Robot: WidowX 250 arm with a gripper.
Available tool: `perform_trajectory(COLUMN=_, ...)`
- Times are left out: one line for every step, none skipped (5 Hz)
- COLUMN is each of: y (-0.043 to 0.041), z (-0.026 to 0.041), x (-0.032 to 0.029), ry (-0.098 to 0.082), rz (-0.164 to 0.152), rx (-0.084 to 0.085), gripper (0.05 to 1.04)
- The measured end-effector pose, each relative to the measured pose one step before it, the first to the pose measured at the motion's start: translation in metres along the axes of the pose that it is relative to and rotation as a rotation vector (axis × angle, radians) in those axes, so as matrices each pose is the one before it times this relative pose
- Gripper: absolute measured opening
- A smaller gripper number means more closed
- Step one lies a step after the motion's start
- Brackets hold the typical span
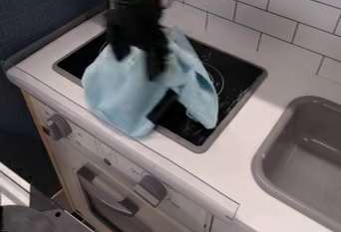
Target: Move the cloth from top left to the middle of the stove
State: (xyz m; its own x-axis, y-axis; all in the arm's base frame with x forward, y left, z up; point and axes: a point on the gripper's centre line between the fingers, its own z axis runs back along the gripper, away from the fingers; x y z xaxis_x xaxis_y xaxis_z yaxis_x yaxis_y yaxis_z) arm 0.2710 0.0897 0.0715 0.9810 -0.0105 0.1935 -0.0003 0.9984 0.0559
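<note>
Corner object point(27, 219) cropped, cloth point(120, 89) partly hiding stove point(234, 76)

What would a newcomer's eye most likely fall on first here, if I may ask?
Probably the pale blue cloth, bunched over the black stovetop left of centre. The black gripper over its upper part would come next, then the grey sink at right.

A matte-black robot arm point(136, 7), its blocky, straight-sided upper section built in one dark tone, ends in an equally black gripper point(138, 67) at the top of the scene. Two dark fingers point(156, 59) form its tip, the left tapering to a point. Stepped, uneven edges mark the housing's right side; finer details are blurred.
</note>
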Motion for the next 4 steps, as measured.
perform_trajectory(y=0.02817, z=0.00475, x=-0.00119, ry=0.0492, rz=0.0722, rx=0.0203, gripper=1.005)
perform_trajectory(y=0.02465, z=0.00266, x=0.00051, ry=0.0952, rz=0.0763, rx=0.0443, gripper=1.005)
perform_trajectory(y=0.02149, z=0.00801, x=0.00426, ry=0.0661, rz=0.0462, rx=0.0044, gripper=1.005)
perform_trajectory(y=0.01194, z=0.02133, x=0.00369, ry=0.0490, rz=0.0097, rx=-0.0758, gripper=1.005)
